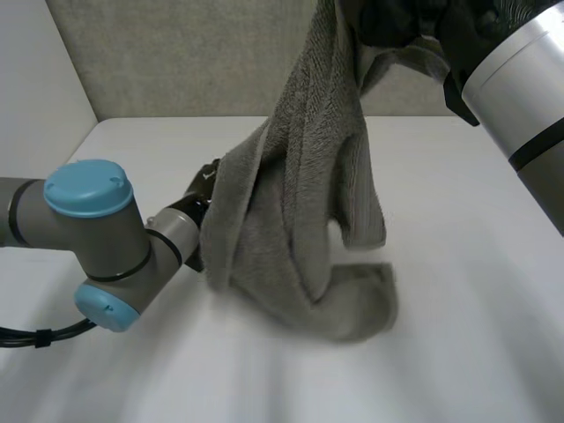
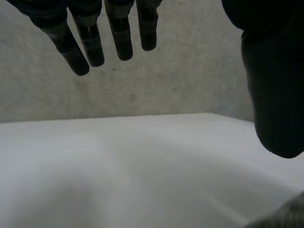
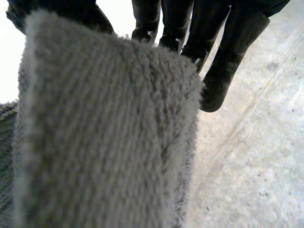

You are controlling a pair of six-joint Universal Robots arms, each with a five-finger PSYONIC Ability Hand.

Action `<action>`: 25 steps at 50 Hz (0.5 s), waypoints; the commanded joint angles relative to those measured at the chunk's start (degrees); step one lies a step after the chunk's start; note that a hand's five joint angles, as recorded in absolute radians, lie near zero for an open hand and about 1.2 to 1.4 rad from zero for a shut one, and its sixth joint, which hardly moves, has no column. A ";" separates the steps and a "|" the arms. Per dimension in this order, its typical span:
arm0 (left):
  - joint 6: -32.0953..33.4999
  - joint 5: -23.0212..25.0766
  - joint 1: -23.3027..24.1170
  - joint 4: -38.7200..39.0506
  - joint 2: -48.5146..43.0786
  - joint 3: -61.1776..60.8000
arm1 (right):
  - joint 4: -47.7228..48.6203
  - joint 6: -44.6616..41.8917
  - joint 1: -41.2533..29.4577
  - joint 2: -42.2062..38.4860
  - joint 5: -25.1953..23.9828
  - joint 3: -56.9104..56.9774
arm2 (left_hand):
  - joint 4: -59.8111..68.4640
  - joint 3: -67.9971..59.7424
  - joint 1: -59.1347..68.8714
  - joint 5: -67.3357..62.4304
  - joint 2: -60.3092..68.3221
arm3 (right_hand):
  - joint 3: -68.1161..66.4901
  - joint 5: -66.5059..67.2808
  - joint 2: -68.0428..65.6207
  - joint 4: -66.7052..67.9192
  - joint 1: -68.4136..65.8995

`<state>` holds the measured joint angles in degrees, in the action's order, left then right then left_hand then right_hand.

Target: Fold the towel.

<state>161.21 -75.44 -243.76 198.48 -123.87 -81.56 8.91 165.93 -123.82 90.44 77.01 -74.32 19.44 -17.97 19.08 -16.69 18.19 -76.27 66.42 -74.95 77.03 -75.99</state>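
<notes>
A grey towel [image 1: 300, 203] hangs in a bunched column from my right hand [image 1: 405, 22], which is raised high at the back right. The towel's lower end lies crumpled on the white table [image 1: 458, 264]. In the right wrist view the towel [image 3: 104, 133] drapes down in front of the right hand [image 3: 228, 52], pinched between its thumb and fingers. My left hand [image 1: 204, 181] sits low, just behind the towel's left edge. Seen from its own wrist, the left hand [image 2: 90, 42] has straight, spread fingers holding nothing, and a scrap of towel [image 2: 285, 218] lies beside the thumb.
A grey concrete-like wall [image 1: 176, 53] stands along the table's far edge. The left arm's elbow [image 1: 97, 247] lies low over the table's front left. Bare tabletop stretches to the right of the towel and in front of it.
</notes>
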 commanded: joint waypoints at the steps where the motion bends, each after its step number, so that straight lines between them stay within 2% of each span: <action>1: -4.59 4.25 3.55 -0.55 -2.69 -0.01 | -0.12 -2.28 0.07 -0.70 0.86 -1.62 | -3.17 1.70 -2.81 10.42 -1.92 | -3.73 3.58 -5.05 2.97 -4.01; 4: -5.20 6.18 5.49 -0.63 -4.18 -0.01 | 0.14 -5.18 0.07 -0.79 1.13 -2.14 | 1.20 -2.67 1.57 6.04 2.45 | -3.73 3.58 -5.05 2.97 -4.01; 6: -4.76 7.58 7.24 -1.42 -5.32 -0.44 | 0.23 -8.94 0.16 -0.87 2.35 -2.41 | 12.07 -13.54 12.44 -4.83 13.32 | -3.73 3.58 -5.05 2.97 -4.01; 9: -4.50 8.03 7.60 -2.04 -5.50 -0.71 | 0.23 -10.54 0.16 -1.05 3.06 -2.58 | 19.20 -20.67 19.57 -11.96 20.45 | -3.73 3.58 -5.05 2.97 -4.01; 11: -3.80 8.03 7.60 -3.35 -5.24 -0.80 | 0.14 -13.43 0.16 -1.40 3.85 -3.28 | 33.59 -35.06 33.96 -26.35 34.84 | -3.73 3.58 -5.05 2.97 -4.01; 12: -3.79 8.03 7.60 -3.36 -5.24 -0.80 | 0.14 -13.44 0.16 -1.40 3.85 -3.29 | 33.67 -35.14 34.03 -26.42 34.92 | -3.73 3.58 -5.05 2.97 -4.01; 13: -3.36 8.12 7.25 -3.53 -4.98 -0.71 | -0.03 -14.57 0.33 -1.40 3.94 -3.81 | 42.83 -44.30 43.19 -35.58 44.08 | -3.73 3.58 -5.05 2.97 -4.01; 16: -2.74 7.51 4.36 -3.71 -2.87 0.60 | 0.32 -17.13 1.04 -1.75 4.64 -4.34 | 60.52 -61.99 60.89 -53.28 61.77 | -3.73 3.58 -5.05 2.97 -4.01; 18: -2.65 7.15 2.87 -3.62 -1.82 1.04 | 0.23 -20.11 5.85 -4.20 6.74 -3.99 | 60.56 -62.03 60.92 -53.31 61.81 | -3.73 3.58 -5.05 2.97 -4.01; 22: -2.39 6.80 0.48 -3.10 0.39 2.37 | -0.03 -22.14 8.86 -7.56 8.33 -3.37 | 60.56 -62.03 60.92 -53.31 61.81 | -3.73 3.58 -5.05 2.97 -4.01; 23: -2.21 6.45 -0.31 -3.10 1.08 3.15 | -0.03 -23.01 9.47 -8.86 8.85 -3.29 | 49.26 -50.73 49.62 -42.01 50.51 | -3.73 3.58 -5.05 2.97 -4.01; 24: -1.60 5.84 -1.18 -3.10 1.53 3.68 | -0.12 -23.89 9.56 -10.00 9.29 -3.20 | 24.33 -25.80 24.70 -17.09 25.58 | -3.73 3.58 -5.05 2.97 -4.01; 25: -1.60 5.83 -1.19 -3.10 1.53 3.68 | -0.12 -23.90 9.56 -10.02 9.30 -3.20 | 24.08 -25.55 24.45 -16.84 25.33 | -3.73 3.58 -5.05 2.97 -4.01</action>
<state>158.70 -68.30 -241.42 194.97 -125.08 -80.12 9.03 145.36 -117.78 85.21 84.05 -78.14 83.38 -83.52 79.87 -81.73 82.14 -76.27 66.42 -74.95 77.03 -76.00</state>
